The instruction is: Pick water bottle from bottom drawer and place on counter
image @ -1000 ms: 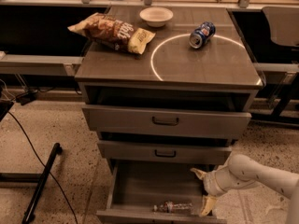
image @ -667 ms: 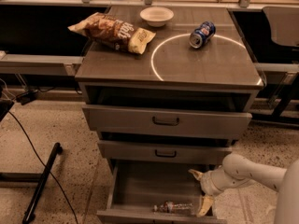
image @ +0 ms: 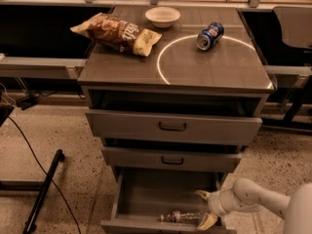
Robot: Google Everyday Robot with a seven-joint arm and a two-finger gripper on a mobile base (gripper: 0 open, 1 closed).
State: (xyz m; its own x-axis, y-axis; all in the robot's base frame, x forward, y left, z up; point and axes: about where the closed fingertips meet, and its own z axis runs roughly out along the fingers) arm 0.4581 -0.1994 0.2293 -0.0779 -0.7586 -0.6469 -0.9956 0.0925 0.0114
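The water bottle [image: 181, 216] lies on its side on the floor of the open bottom drawer [image: 161, 191], close to the drawer's front wall. My gripper [image: 205, 208] is inside the drawer at its right side, fingers spread open, one above and one below, just right of the bottle's end. It holds nothing. The counter [image: 195, 67] with its white circle is the cabinet's top, well above.
On the counter lie a chip bag [image: 117, 33], a white bowl [image: 162, 16] and a blue soda can [image: 210, 35] on its side. The two upper drawers [image: 171, 126] stand partly pulled out above the bottom one. A black stand leg [image: 44, 189] and cable lie on the floor at left.
My gripper and arm have shifted slightly left and down, toward the bottle. The bottle has not moved.
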